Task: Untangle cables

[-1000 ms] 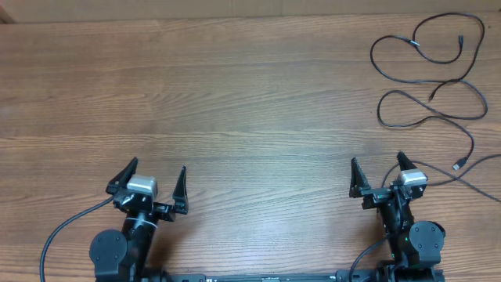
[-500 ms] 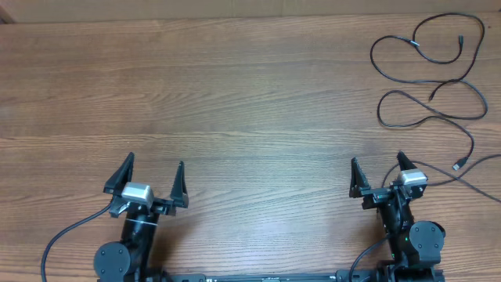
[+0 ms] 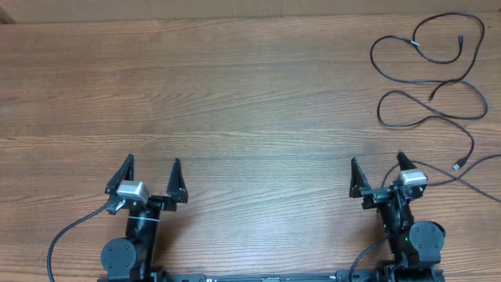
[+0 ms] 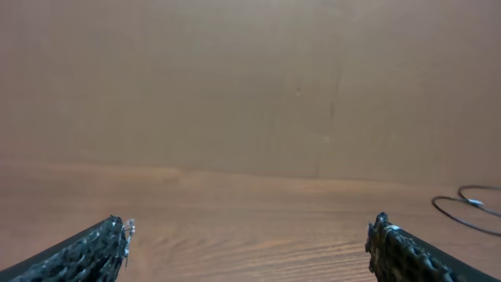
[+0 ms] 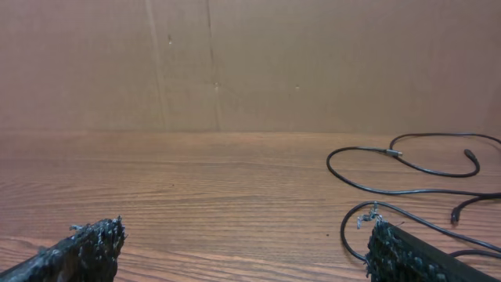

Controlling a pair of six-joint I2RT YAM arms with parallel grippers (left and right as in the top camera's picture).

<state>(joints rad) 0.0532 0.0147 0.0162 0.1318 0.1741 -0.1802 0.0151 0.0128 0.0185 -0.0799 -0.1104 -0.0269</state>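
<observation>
Well, from my remote seat the whole workspace is one broad light-brown wooden table (image 3: 235,94), matte and flat, with long grain lines running left to right. At its far edge both wrist views show a plain tan wall of cardboard-like board (image 5: 258,63), smooth apart from a few faint vertical seams.

The thin black flexible cables (image 3: 427,78) lie on the table's far right corner, ahead of the right arm and a little to its right. They are spread in loose, open loops that wander over the wood, not bunched tight, and small plug ends show on some of the strands. In the left wrist view only a sliver of one loop shows at the right margin.

The left black two-finger gripper (image 3: 152,160) sits at the near edge, left of centre. Its fingers are pointed, with rough, pitted surfaces, and a small silver block sits behind them. Its jaws are spread fully wide over bare wood, with nothing between them. The right black two-finger gripper (image 3: 376,158) has the same build. It is near the cables but not touching them, gaping just as wide and holding nothing.
</observation>
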